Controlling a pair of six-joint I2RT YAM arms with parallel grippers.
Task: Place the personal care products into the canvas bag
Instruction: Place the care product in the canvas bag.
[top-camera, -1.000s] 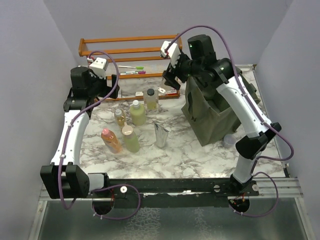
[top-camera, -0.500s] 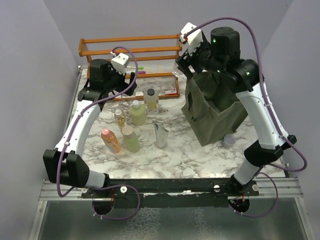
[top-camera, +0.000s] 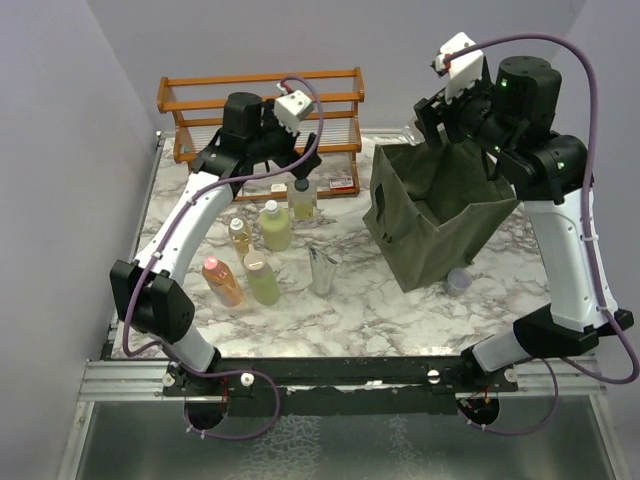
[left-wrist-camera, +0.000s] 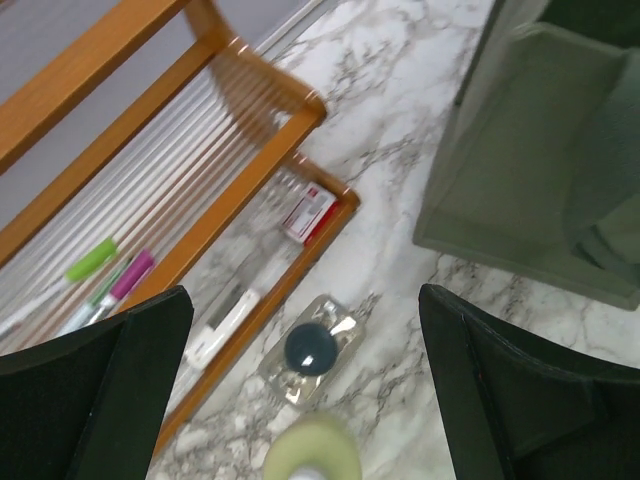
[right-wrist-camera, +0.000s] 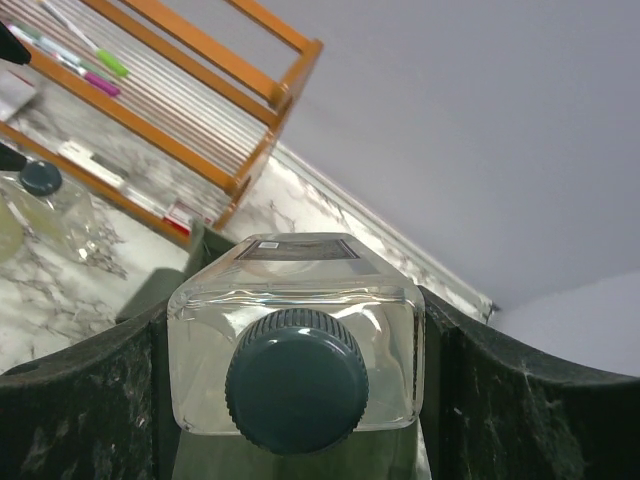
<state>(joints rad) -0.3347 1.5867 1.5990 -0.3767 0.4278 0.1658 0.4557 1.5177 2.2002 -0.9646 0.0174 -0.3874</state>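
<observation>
The right tool (right-wrist-camera: 295, 400) clamps a clear square bottle (right-wrist-camera: 300, 270) by its flat sides, above the bag (top-camera: 400, 240). The bottle looks stiff, smooth and probably slippery. The left tool (left-wrist-camera: 310, 395), wide and empty, hovers over another capped bottle (left-wrist-camera: 312, 348) beside the rack (top-camera: 200, 100). Neighbouring bottles (top-camera: 275, 228) crowd the bench (top-camera: 380, 310).

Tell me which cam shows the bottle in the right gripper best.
Right wrist: the clear, dark-capped bottle fills the frame, clamped between both fingers. Top view: the right gripper by the bag hides it almost entirely. Left wrist: not in view.
</observation>
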